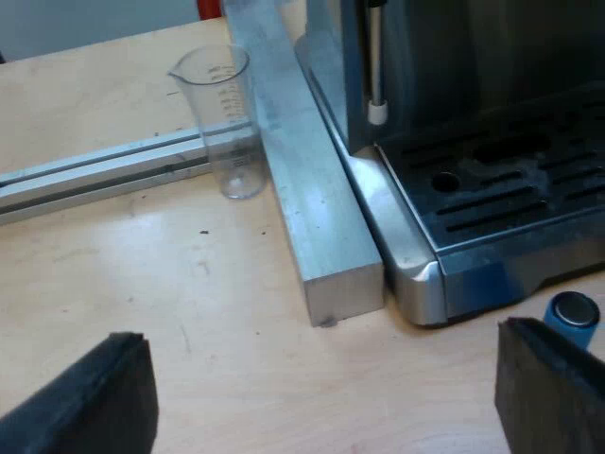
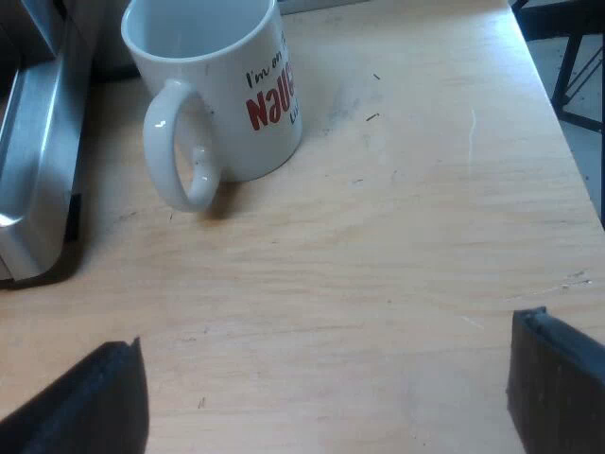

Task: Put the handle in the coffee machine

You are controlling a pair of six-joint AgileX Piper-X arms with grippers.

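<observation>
My left gripper [image 1: 321, 392] is open above the wooden table, its black fingers [image 1: 90, 402] wide apart with nothing between them. Beyond it stands the espresso machine [image 1: 473, 142] with its slotted drip tray [image 1: 510, 194] and a steam wand [image 1: 376, 66]. A blue tamper [image 1: 572, 317] stands on the table at the machine's corner, close to one left finger. My right gripper [image 2: 326, 397] is open too, over bare wood, with nothing held. A white mug [image 2: 216, 90] with red lettering stands upright ahead of it, beside the machine's metal edge [image 2: 33, 161].
A clear measuring glass [image 1: 222, 118] stands upright next to a thick metal bar [image 1: 307, 199] that runs along the machine's side. A second aluminium rail [image 1: 104, 170] lies across the table behind the glass. The table's edge [image 2: 558, 123] drops off beyond the mug.
</observation>
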